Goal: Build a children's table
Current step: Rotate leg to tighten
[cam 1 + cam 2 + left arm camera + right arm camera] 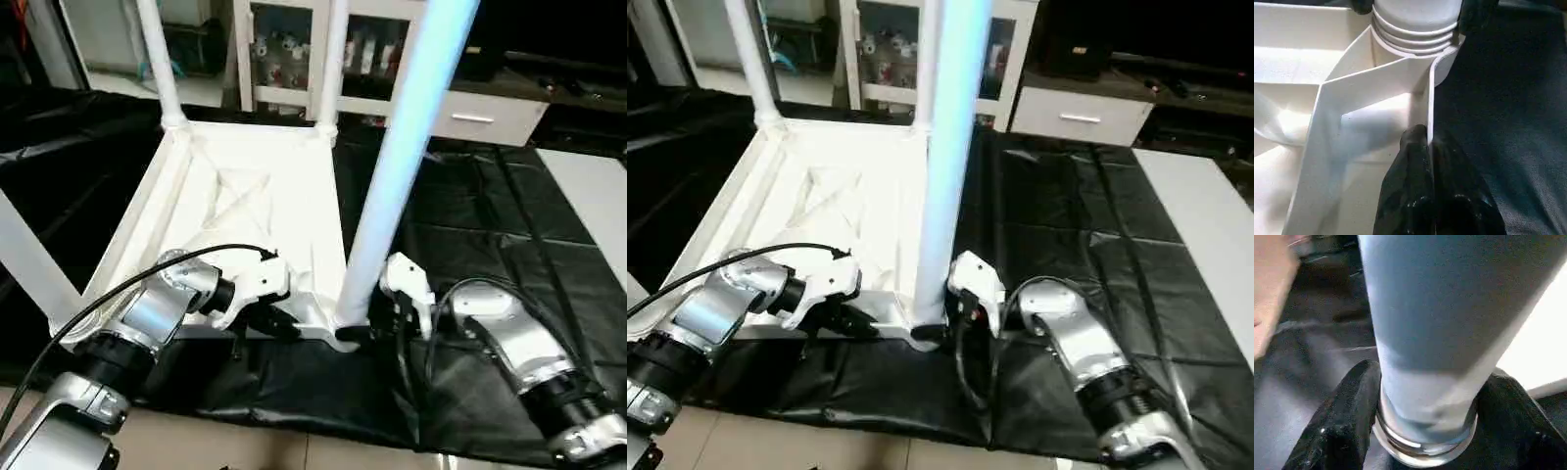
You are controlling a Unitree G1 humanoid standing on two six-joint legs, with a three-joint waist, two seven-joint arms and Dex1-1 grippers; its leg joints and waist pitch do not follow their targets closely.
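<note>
Black sheeting (pixel 490 225) covers the floor; tabletop (pixel 245 206) lies on it underside up, w/ legs stood in other corners. Near leg (pixel 392 176) stands in its corner socket (pixel 1418 41), threads partly exposed. Left gripper (pixel 1425 142) is pinched onto the rim wall beside it. Right gripper (pixel 1425 401) is clamped round the leg base. Risk: cross-threading if the leg is turned tilted; top could be dragged round if the rim pinch slips.
</note>
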